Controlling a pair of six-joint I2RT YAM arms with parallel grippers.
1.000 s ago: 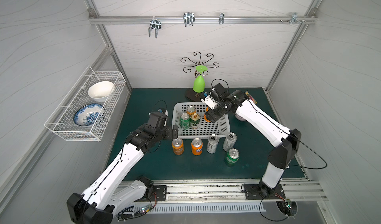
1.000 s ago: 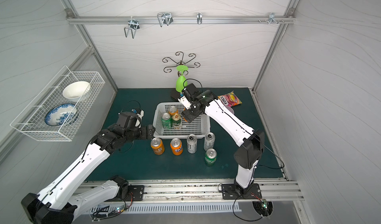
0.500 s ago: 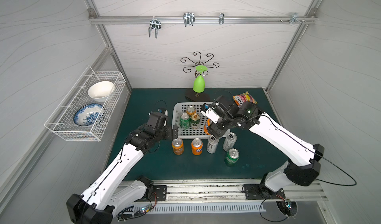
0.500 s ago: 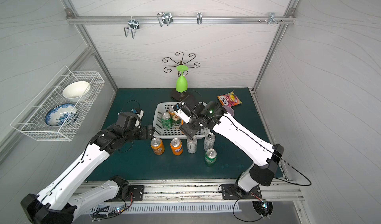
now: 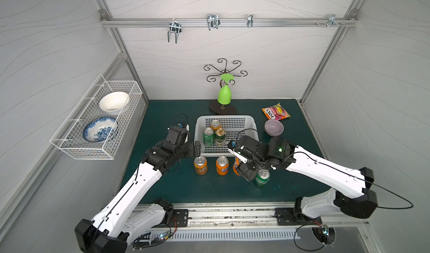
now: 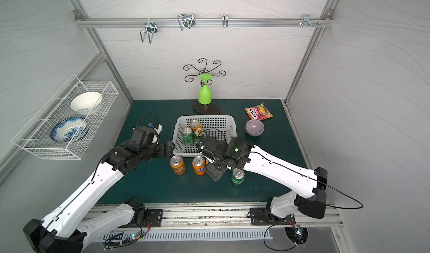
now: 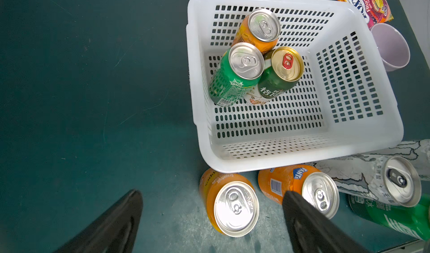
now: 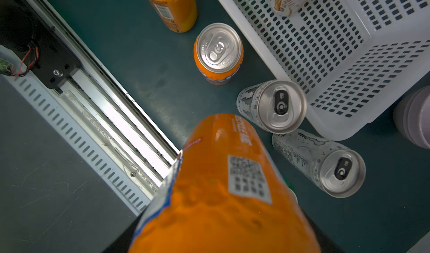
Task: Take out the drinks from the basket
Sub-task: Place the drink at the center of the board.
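Observation:
The white basket (image 5: 239, 133) (image 7: 302, 161) holds three upright drinks: an orange can (image 5: 215, 124), a green can (image 5: 208, 135) and a dark green gold-topped can (image 5: 220, 136). In front of it stand two orange cans (image 5: 200, 165) (image 5: 222, 165) and a green can (image 5: 261, 177). Two slim silver cans (image 8: 272, 106) (image 8: 321, 161) show in the right wrist view; my right arm hides them in both top views. My right gripper (image 5: 240, 168) is shut on an orange Fanta can (image 8: 221, 182) above the table, beside the green can. My left gripper (image 7: 213, 194) hangs open over the leftmost orange can (image 7: 232, 205).
A snack packet (image 5: 276, 111) and a lilac bowl (image 5: 273, 127) lie right of the basket. A cup stand with a green glass (image 5: 224, 95) is behind it. A wire rack with bowls (image 5: 97, 121) hangs on the left wall. The arm rail (image 5: 232, 213) runs along the front edge.
My right arm has carried the orange can out of the basket to the table in front of it, near the green can. The left arm has stayed still.

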